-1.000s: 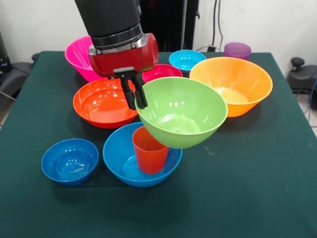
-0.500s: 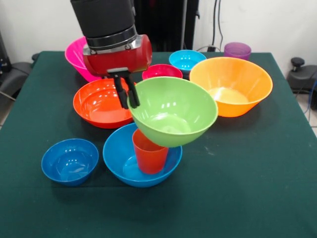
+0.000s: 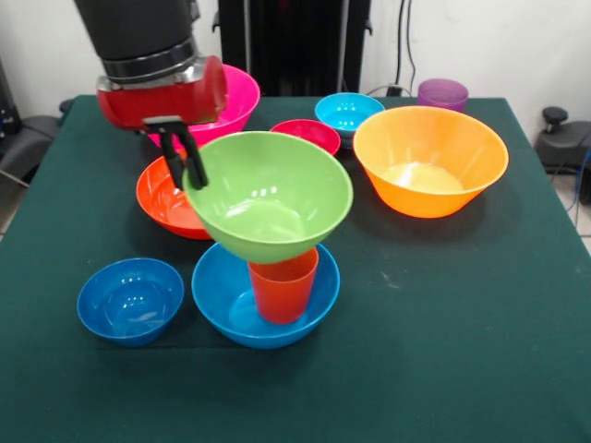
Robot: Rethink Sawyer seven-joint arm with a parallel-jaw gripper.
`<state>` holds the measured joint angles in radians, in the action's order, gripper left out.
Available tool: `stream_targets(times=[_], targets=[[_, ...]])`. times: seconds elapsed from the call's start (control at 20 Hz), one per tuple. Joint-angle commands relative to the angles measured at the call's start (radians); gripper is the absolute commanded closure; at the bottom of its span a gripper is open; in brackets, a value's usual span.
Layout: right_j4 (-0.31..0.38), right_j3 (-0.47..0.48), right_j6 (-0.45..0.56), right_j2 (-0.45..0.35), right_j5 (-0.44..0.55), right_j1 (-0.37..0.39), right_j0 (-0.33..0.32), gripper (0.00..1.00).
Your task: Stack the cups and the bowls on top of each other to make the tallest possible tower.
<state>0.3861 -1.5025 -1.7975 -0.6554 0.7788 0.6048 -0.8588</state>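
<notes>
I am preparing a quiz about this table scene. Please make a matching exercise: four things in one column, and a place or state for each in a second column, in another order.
Things:
1. lime green bowl
2. orange-red cup
3. purple cup
4. small dark blue bowl

Places or states:
A. standing inside the sky-blue bowl
B. alone near the table's front left
C. held at its rim by the gripper
D. at the table's far edge

Pairs: 1-C, 2-A, 3-D, 4-B

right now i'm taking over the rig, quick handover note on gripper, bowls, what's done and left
Gripper: shut on the lime green bowl's rim, holding it above the orange-red cup.
Tower so far: the cup stands upright in the sky-blue bowl.
Loose on the table: red-orange bowl, pink bowl, orange bowl, dark blue bowl, magenta-red bowl, cyan bowl, purple cup.
Left: seat and release the green bowl, then add the others.
</notes>
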Motion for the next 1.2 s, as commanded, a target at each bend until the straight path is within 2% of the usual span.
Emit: stream_targets(times=[0.05,0.8,1.2], targets=[[0.083,0.080,0.306,-0.055,0.084,-0.020,0.007,1.00],[0.081,0.092,0.252,-0.070,0.064,-0.043,0.029,1.00],[0.091,0.068,0.221,-0.066,0.039,-0.043,0.032,1.00]])
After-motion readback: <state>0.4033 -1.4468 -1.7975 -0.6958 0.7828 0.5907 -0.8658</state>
